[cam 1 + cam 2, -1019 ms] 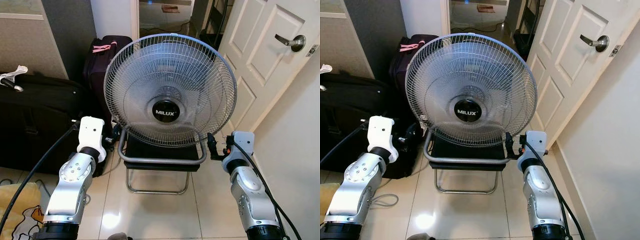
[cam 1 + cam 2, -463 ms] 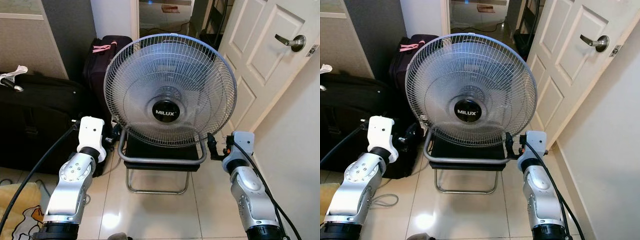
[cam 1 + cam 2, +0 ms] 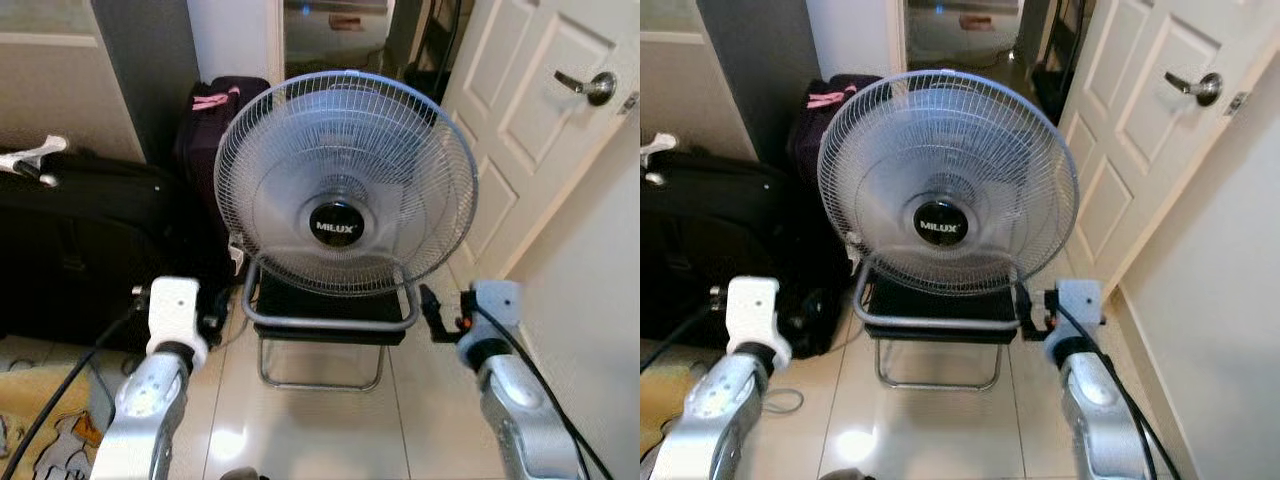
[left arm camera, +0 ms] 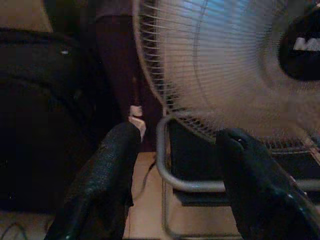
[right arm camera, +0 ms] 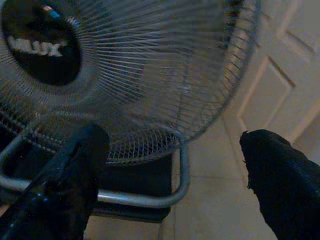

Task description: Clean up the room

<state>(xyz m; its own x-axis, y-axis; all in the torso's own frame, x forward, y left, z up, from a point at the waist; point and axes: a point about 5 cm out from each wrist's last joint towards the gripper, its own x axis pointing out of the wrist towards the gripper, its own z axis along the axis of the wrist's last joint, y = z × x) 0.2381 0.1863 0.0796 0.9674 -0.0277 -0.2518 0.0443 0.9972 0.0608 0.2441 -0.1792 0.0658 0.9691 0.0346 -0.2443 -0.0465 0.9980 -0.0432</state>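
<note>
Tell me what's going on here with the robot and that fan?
The robot stands facing a Milux fan that sits on a black chair with a metal tube frame, near a white door and dark luggage. The left gripper and the right gripper are held out on either side of the chair frame, jaws open, gripping nothing. Neither touches the fan or chair; it is drawing its grippers back from the frame.

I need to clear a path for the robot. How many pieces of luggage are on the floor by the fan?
2. A large black suitcase sits to the left of the fan; a dark purple bag with a pink tag stands behind it. More may be hidden behind the fan.
</note>
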